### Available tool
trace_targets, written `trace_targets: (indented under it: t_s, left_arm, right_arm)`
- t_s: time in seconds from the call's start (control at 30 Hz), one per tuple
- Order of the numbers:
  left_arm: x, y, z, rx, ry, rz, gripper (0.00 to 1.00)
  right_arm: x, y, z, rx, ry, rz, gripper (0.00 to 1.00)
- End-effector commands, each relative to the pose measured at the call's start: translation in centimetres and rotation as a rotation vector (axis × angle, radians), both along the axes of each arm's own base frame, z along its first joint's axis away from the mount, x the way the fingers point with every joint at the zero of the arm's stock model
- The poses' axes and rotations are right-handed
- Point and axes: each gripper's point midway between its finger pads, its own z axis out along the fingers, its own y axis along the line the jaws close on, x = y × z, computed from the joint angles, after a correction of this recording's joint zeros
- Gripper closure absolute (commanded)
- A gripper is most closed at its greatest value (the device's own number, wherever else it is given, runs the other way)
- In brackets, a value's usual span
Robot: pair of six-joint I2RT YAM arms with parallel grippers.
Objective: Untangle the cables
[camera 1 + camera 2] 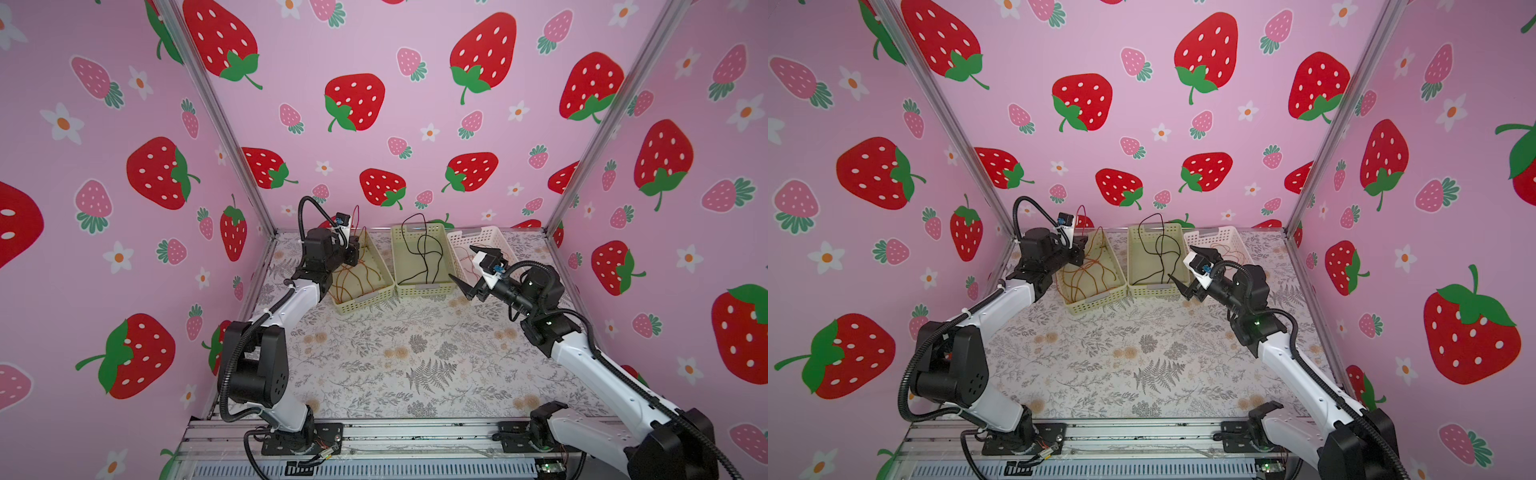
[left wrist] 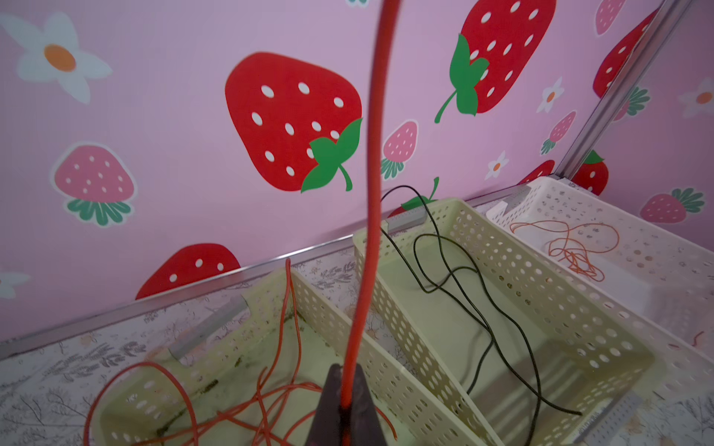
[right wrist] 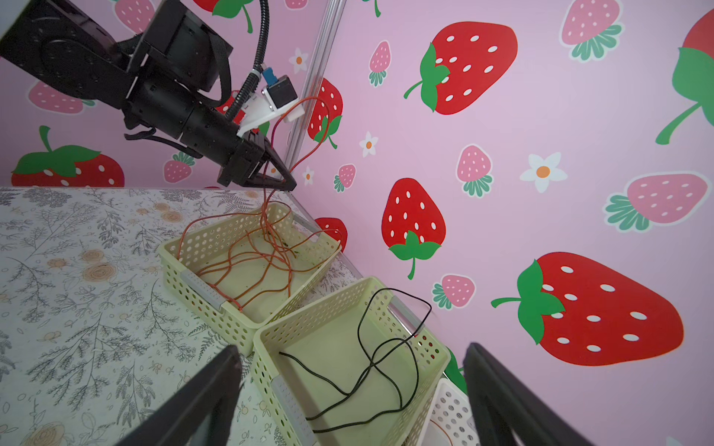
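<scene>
now | left hand (image 2: 345,390) clamped on red cable (image 2: 373,154) above left basket (image 1: 361,301) | right hand (image 3: 351,347) spread wide, holding nothing

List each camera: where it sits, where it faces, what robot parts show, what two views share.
Top views: high at the front, looking down at the table; both arms show.
Left wrist: behind the shut left gripper, facing the baskets; it pinches a red cable.
Right wrist: behind the open right gripper, facing the left gripper and baskets.
Shared: both wrist views show the black cable.
</scene>
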Motion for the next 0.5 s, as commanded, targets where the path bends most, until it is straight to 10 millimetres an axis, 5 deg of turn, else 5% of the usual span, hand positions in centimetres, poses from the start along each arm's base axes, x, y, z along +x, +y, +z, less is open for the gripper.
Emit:
trace_targets:
  t_s: [0.0, 0.3, 0.47]
  left_arm:
    - [0.3, 0.8, 0.2, -0.053, 0.005, 0.081, 1.00]
    - [1.9, 2.2, -9.5, -0.073, 0.271, 0.217, 1.00]
    - [2.7, 2.4, -13.1, -0.141, 0.421, 0.275, 1.00]
  right_arm:
    - [0.4, 0.6, -0.9, 0.004, 0.045, 0.019, 0.11]
    - [1.2, 0.5, -2.7, -0.024, 0.083, -0.012, 0.11]
    - [1.9, 0.3, -3.9, -0.039, 0.110, -0.046, 0.10]
